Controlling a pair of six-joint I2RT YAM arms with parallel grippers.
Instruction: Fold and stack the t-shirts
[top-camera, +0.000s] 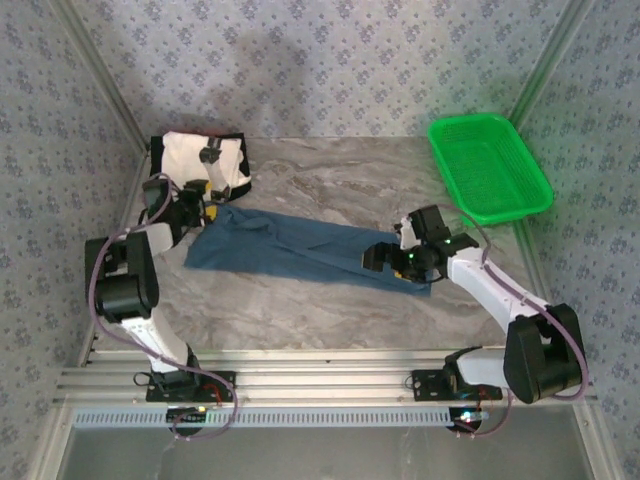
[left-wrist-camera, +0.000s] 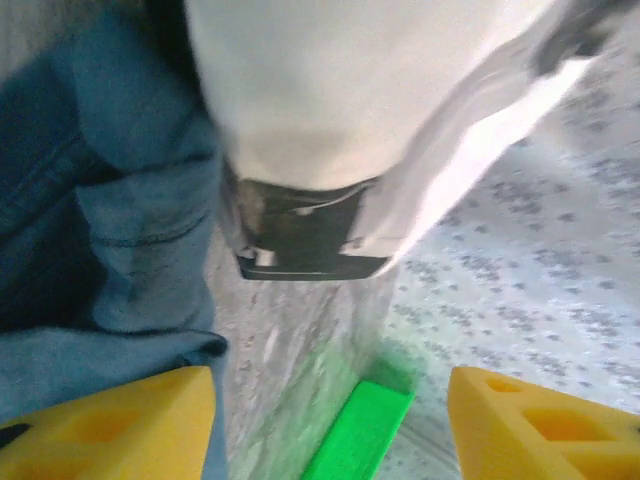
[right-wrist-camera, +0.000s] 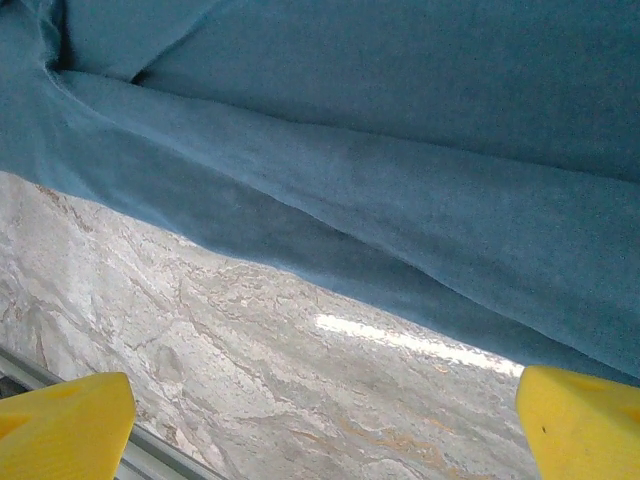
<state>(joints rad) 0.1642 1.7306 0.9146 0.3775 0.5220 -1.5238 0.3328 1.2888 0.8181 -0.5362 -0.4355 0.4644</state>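
Fold in progress, seen from above and from both wrists. The teal shirt (top-camera: 300, 250) lies as a long, loosely creased band across the middle of the table (top-camera: 330, 185). The cream shirt (top-camera: 195, 158) rests at the far left corner, touching the band's left end. A green basket (top-camera: 490, 170) stands well apart at the far right.

The left pincer (top-camera: 200, 208) stands at the band's left end, jaws apart, with nothing between its yellow fingers (left-wrist-camera: 110, 420). In its wrist view, teal cloth lies to one side and the cream shirt's black hem is just ahead. The right pincer (top-camera: 383, 258) hovers at the band's right end, jaws fully spread and empty, with the near edge of the cloth and bare table below it.

The step in hand is probably a crosswise fold of the band. To do it well:
- Each pincer should come down on its end and take all layers together at the edge, not the top layer alone.
- Lift only enough to clear the table, and carry one end over the other with the edges kept parallel.
- On the left, grasp clear of the black hem, or the cream shirt may be dragged along.
- Lay the fold flat before releasing, so the stack will sit level
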